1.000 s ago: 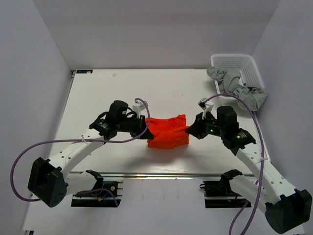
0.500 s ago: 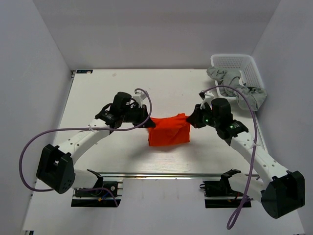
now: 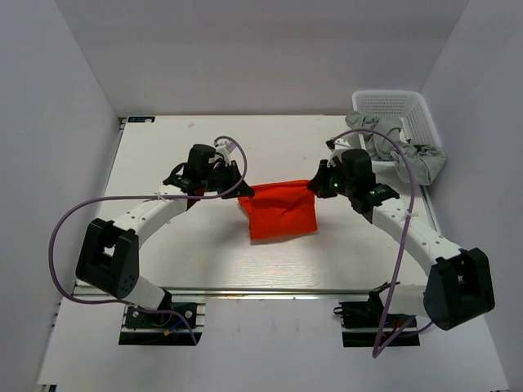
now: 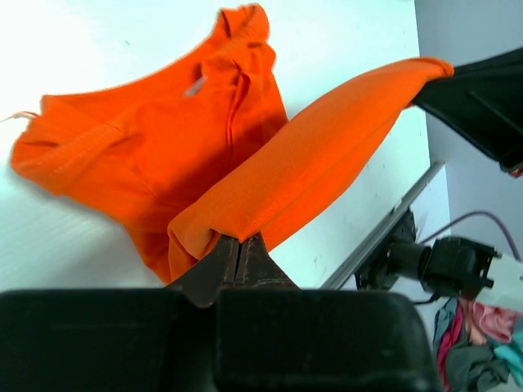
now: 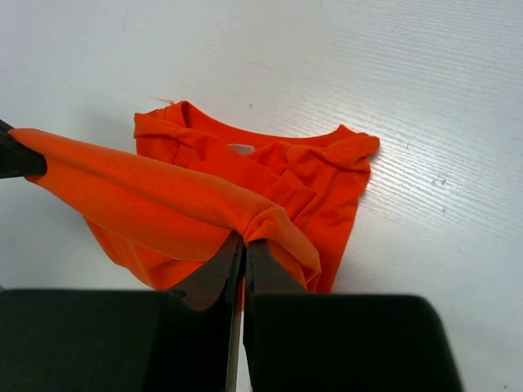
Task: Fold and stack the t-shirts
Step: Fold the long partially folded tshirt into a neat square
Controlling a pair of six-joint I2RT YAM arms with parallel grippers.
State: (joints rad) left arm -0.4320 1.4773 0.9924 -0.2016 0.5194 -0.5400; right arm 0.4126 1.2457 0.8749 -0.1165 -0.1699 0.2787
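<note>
The orange-red t-shirt (image 3: 280, 212) lies partly folded at the middle of the table. Its far edge is lifted and stretched between both grippers. My left gripper (image 3: 243, 191) is shut on the shirt's left corner; in the left wrist view the cloth (image 4: 310, 171) wraps over the closed fingertips (image 4: 239, 245). My right gripper (image 3: 312, 187) is shut on the right corner; in the right wrist view the shirt (image 5: 163, 204) runs left from the closed fingertips (image 5: 243, 242), with the collar lying on the table below. Pale grey t-shirts (image 3: 398, 147) hang over the basket's rim at the far right.
A white lattice basket (image 3: 400, 104) stands at the table's far right corner, with grey cloth spilling from it. Purple cables loop from both arms. Grey walls close in the table on left, back and right.
Both grippers have carried the shirt's held edge away from the near edge toward the far side, lowering it slightly. The shirt has unfolded longer and shifted farther back.
</note>
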